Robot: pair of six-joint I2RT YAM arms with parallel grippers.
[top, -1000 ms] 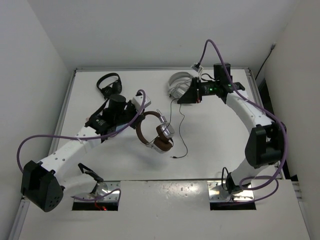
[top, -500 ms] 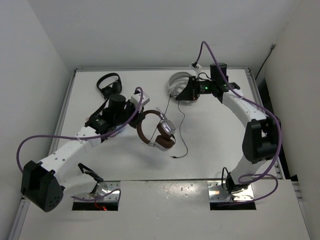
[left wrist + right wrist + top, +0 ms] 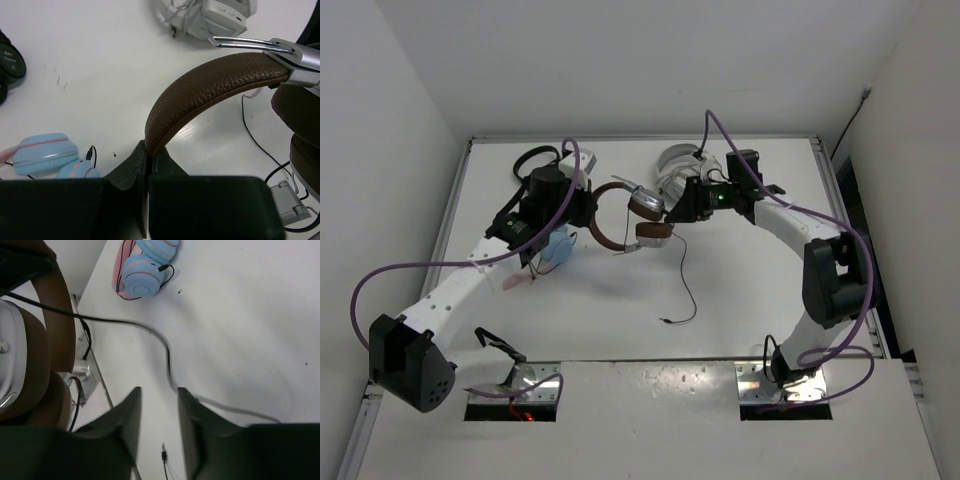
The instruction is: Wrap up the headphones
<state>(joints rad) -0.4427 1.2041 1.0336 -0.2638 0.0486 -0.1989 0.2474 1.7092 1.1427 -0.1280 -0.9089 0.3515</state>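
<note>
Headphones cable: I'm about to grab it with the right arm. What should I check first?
1. Left gripper shut on the brown headband: ok.
2. Right gripper open: ok, jaws apart.
3. Cable between the right jaws: cannot tell; it runs just past the fingertips.
4. Plug lying free on the table: ok.
5. Cable apart from the blue headphones: ok.

headphones (image 3: 215, 85): grained brown leather band, brushed silver metal cups | table (image 3: 100, 75): smooth matt white
</note>
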